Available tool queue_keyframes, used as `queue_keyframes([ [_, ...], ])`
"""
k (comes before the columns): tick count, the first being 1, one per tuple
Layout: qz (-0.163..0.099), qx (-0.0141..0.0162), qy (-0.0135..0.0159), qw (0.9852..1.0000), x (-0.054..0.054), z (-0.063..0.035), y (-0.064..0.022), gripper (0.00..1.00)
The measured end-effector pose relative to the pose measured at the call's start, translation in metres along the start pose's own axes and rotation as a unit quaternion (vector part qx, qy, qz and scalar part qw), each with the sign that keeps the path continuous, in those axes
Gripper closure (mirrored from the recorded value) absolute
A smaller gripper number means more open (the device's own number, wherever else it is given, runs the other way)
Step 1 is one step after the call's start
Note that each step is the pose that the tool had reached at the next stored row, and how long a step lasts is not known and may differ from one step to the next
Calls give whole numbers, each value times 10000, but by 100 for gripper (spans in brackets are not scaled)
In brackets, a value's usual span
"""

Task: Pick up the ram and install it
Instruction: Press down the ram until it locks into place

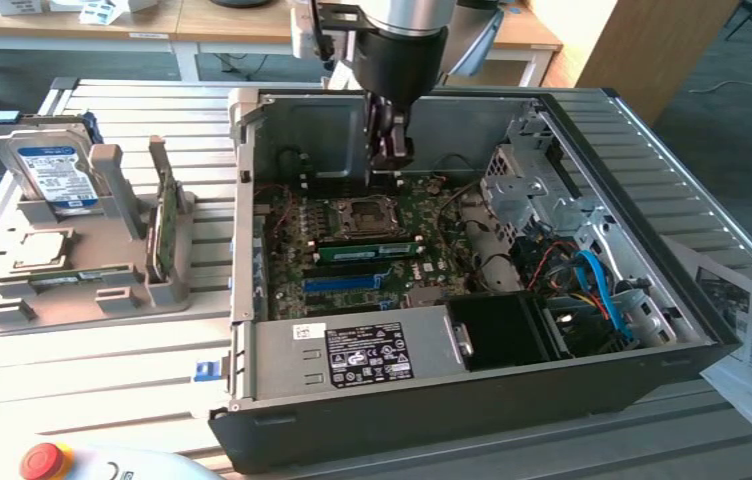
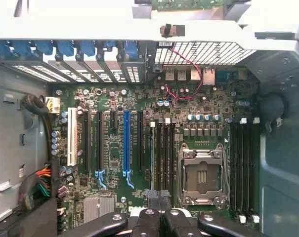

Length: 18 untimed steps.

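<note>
The ram [image 1: 369, 250] already stands edge-up in a motherboard slot just beside the CPU socket [image 1: 353, 212], seemingly installed, while the gripper [image 1: 394, 160] hangs over that slot's end, fingers pressed together and holding nothing, so little looks left.
</note>
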<state>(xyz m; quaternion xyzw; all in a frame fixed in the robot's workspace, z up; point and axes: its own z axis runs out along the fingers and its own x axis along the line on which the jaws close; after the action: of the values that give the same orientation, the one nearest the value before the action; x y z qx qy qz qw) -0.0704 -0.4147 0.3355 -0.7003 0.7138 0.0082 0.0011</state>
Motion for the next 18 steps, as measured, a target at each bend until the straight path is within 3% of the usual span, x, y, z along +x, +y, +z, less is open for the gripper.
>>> queue_keyframes([
  [18,0,0,3,10000,-3,-221,2,89],
])
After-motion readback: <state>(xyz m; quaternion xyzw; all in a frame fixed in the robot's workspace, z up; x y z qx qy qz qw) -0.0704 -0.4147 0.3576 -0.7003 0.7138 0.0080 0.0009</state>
